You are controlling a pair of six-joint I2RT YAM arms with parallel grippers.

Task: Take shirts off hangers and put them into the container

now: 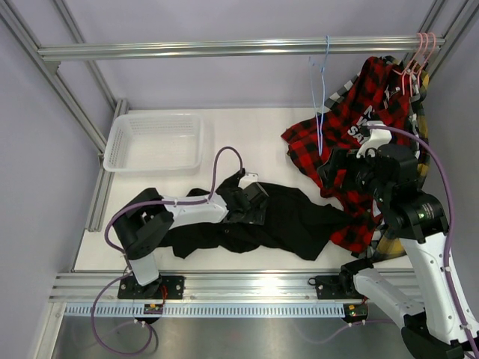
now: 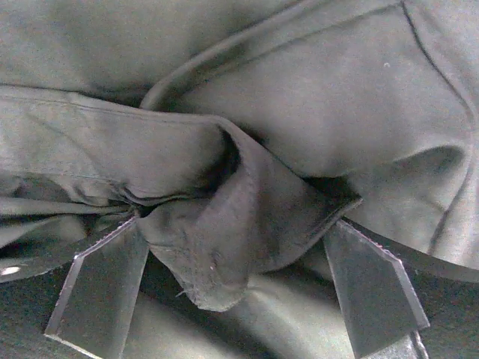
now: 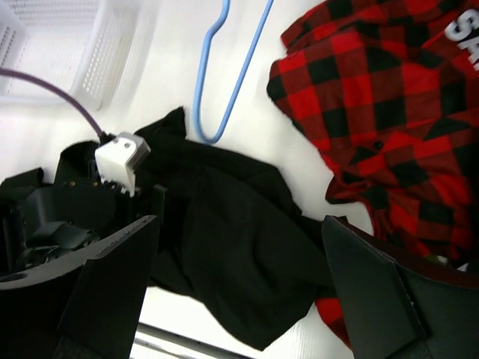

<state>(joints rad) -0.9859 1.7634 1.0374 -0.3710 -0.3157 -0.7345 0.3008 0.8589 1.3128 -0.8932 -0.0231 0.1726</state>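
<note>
Showed limp, light black shirt [image 1: 292, 221] heaped at near middle of worktop [image 1: 247, 142], with left fingers [image 2: 101, 292] spread astride its raised fold [image 2: 224, 224], judged the easiest hold, and right fingers [image 3: 374, 292] spread, empty.

The white table [image 1: 247, 142] carries a basket [image 1: 196, 142] at its far left corner, standing open side up. A black shirt [image 1: 299, 221] lies crumpled nearer than the basket and to its right, not touching it. A red plaid shirt [image 1: 307, 146] spreads on the table farther right, well apart from the basket, and its near hem touches the black shirt's right end.
</note>
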